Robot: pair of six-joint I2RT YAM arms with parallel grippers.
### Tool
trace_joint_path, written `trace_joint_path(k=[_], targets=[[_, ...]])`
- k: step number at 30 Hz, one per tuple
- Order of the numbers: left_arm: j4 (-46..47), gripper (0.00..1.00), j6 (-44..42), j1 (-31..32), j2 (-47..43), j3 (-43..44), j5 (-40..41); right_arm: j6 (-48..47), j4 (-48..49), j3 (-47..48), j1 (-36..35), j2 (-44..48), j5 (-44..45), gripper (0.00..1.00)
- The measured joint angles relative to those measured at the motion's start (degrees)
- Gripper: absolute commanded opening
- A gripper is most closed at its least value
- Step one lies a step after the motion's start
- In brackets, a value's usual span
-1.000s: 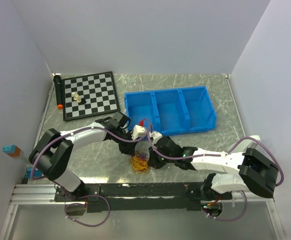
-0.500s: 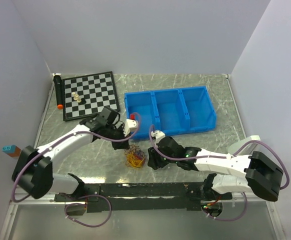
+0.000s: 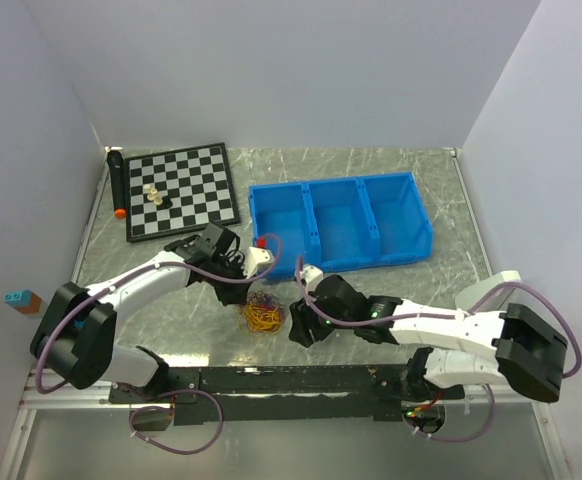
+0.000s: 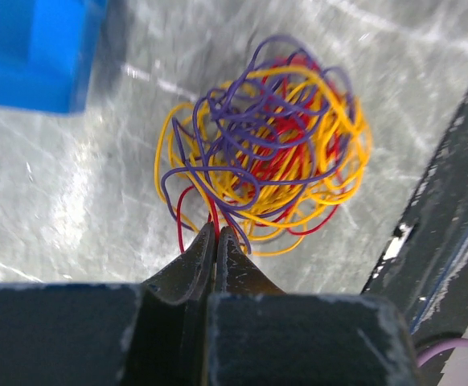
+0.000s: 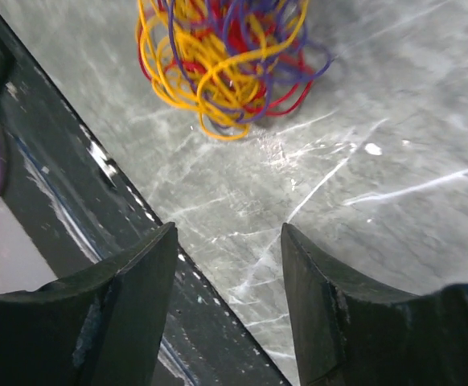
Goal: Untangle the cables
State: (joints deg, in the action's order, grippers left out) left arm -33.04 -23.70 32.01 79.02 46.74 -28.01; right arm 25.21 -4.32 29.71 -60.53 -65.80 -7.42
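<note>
The cables (image 3: 264, 315) lie in one tangled ball of yellow-orange, red and purple strands on the grey table near its front edge. My left gripper (image 3: 257, 288) reaches down to the ball's far side. In the left wrist view the left gripper (image 4: 215, 229) is shut, with a red strand of the cables (image 4: 270, 153) running into its tips. My right gripper (image 3: 297, 326) sits just right of the ball. Seen from the right wrist, the right gripper (image 5: 227, 229) is open with only bare table between its fingers, and the cables (image 5: 222, 64) lie a short way ahead, untouched.
A blue three-compartment bin (image 3: 331, 187) stands behind the cables. A chessboard (image 3: 181, 190) with a few pieces and a black cylinder (image 3: 117, 185) lie at the back left. The black base rail (image 3: 301, 380) runs along the near edge, close to the cables.
My right gripper has opened. My left gripper has shut at the ball's edge and shifted left, and the ball has moved slightly left with it.
</note>
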Motion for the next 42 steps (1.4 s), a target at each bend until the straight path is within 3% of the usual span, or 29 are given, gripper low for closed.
trace_joint_path(k=[8,24,26,30,32,37,42], targets=[[1.22,0.01,-0.02,-1.4,1.46,-1.86,2.99,-3.23,1.03,2.69,-0.72,-7.91,-1.33,0.5],[3.56,0.01,0.0,-4.48,2.29,-4.52,4.04,-4.74,5.6,10.54,0.15,-17.59,-2.14,0.39],[3.56,0.01,0.04,-4.74,2.4,-4.76,4.2,-4.81,6.05,10.86,0.61,-18.45,-2.62,0.33],[3.41,0.01,0.35,-5.31,2.47,-4.92,4.17,-5.16,6.27,12.39,1.29,-19.87,-3.39,0.07],[3.41,0.01,0.35,-5.51,2.47,-4.92,4.11,-5.05,6.6,12.74,1.38,-19.98,-3.58,0.0],[3.15,0.01,-0.31,-5.97,2.19,-4.94,4.15,-4.66,6.49,12.48,1.53,-19.32,-3.28,0.0],[2.12,0.01,-2.19,-7.67,0.31,-4.94,4.52,-3.76,5.68,8.63,1.53,-13.05,-1.68,0.0]])
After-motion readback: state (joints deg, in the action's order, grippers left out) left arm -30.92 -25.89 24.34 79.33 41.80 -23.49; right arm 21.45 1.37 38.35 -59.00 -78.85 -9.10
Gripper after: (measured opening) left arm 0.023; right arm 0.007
